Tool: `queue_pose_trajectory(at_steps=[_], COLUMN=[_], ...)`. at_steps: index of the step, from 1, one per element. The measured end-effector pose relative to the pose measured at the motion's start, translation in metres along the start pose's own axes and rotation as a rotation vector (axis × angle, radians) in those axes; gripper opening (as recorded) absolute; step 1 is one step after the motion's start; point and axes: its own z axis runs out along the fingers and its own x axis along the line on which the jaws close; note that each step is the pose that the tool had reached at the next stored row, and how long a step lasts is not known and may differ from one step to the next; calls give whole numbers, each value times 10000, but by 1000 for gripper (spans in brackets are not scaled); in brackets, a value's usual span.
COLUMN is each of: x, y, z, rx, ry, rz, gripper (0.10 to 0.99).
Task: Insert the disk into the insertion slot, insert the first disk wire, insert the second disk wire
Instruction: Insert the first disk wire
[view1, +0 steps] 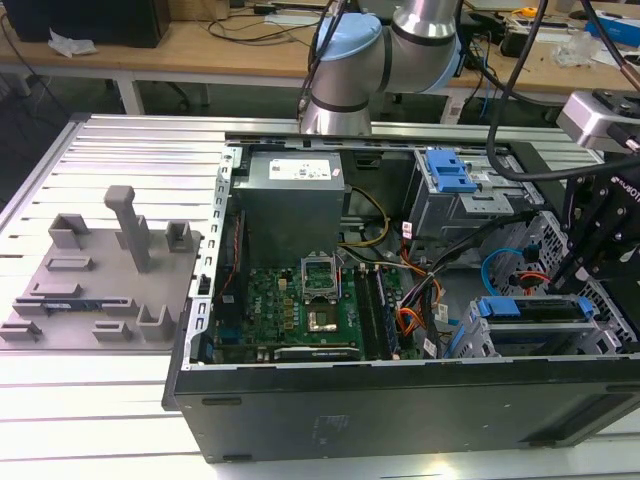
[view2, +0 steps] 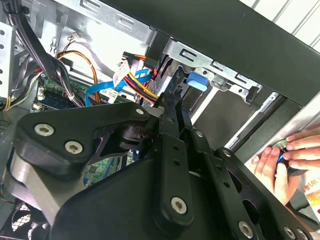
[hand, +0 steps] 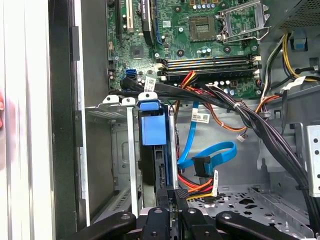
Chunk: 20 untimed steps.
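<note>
Slotted metal surface (view1: 120, 400) carries an open computer case (view1: 400, 405). At the exterior view's right, the disk (view1: 535, 308) in its blue frame sits inside the low grey slot (view1: 478, 345). In the first wrist view the pincer (hand: 171, 192) stands at the disk's end, drawn close together. The light-blue cable (hand: 220, 150) loops just beside, its dark plug apart from the disk. A person's hands are beyond the case's outer edge.

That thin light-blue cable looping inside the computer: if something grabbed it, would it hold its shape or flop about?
Probably floppy: the cable curls in a loose loop rather than holding a straight line. It is likely light, being thin and flat. Its dark plug looks like the only stiff part, so the rest would probably trail behind it.
</note>
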Motion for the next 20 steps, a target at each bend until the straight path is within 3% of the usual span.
queue_pose_trajectory(at_steps=[7, 20], x=[42, 47], y=[3, 0], z=[15, 56], rx=[0, 0], ry=[-2, 0], rz=[-1, 0], gripper=[165, 165])
